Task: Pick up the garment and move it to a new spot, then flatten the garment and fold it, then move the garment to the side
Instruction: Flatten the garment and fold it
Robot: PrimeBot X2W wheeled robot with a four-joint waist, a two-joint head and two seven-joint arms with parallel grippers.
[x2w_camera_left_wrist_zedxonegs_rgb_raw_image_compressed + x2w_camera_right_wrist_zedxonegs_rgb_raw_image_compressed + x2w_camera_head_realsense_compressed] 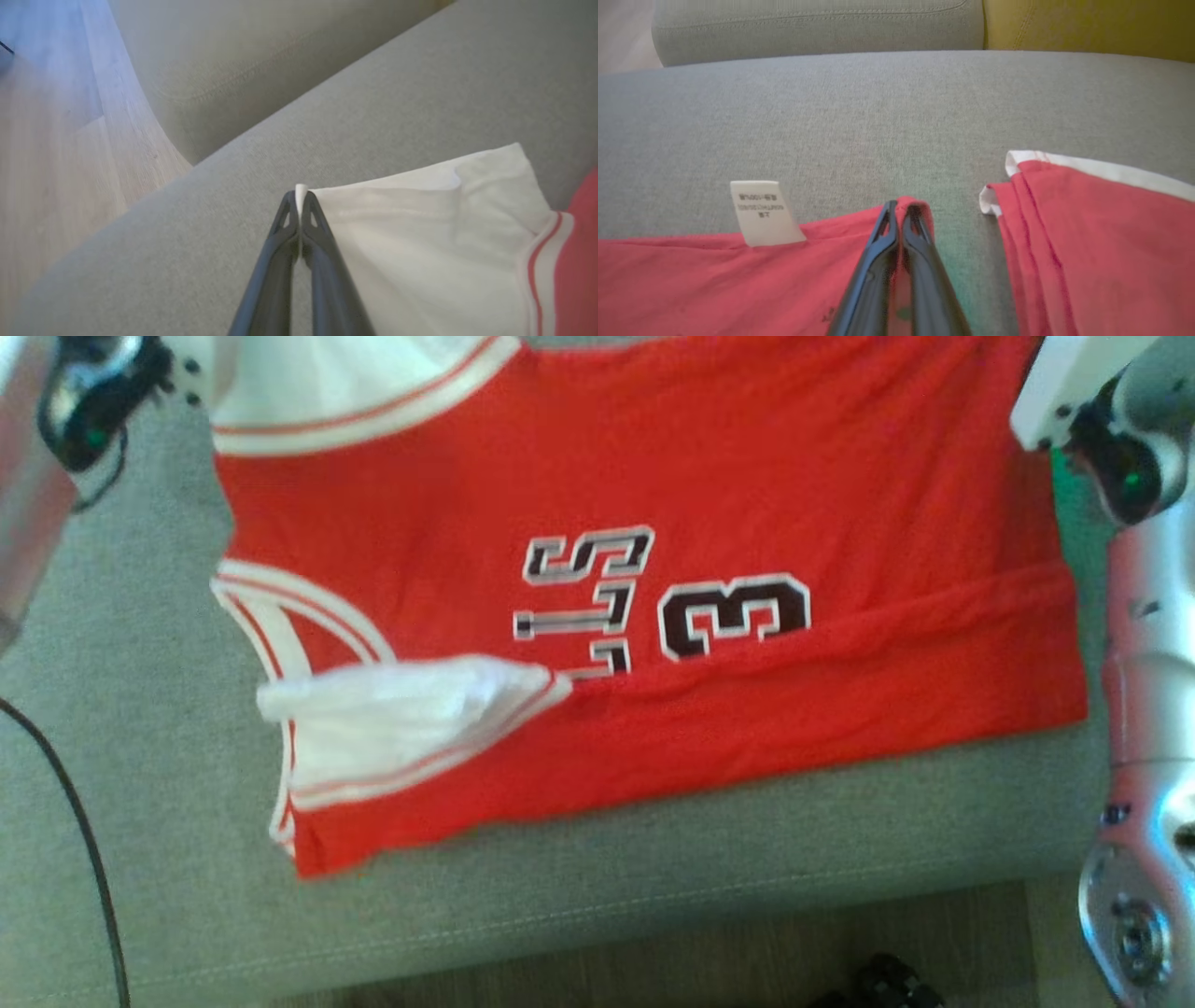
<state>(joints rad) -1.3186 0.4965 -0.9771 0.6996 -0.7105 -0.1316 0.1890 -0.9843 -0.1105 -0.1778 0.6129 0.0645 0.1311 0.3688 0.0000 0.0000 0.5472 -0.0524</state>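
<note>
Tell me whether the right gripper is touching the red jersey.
Touching. The right wrist view shows the right gripper shut on the jersey, with a red edge pinched between its fingertips.

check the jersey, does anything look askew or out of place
Yes. The near white sleeve lies crumpled over the jersey, hiding part of the lettering, and the folded near edge runs slanted and wrinkled, not straight.

The head camera looks steeply down on the red jersey (653, 476) spread over the grey sofa seat (653, 840). Each wrist camera sits low and close at a jersey edge: the left faces out toward the wooden floor (56, 154), the right toward the backrest (808, 23). All three share jersey and seat.
</note>
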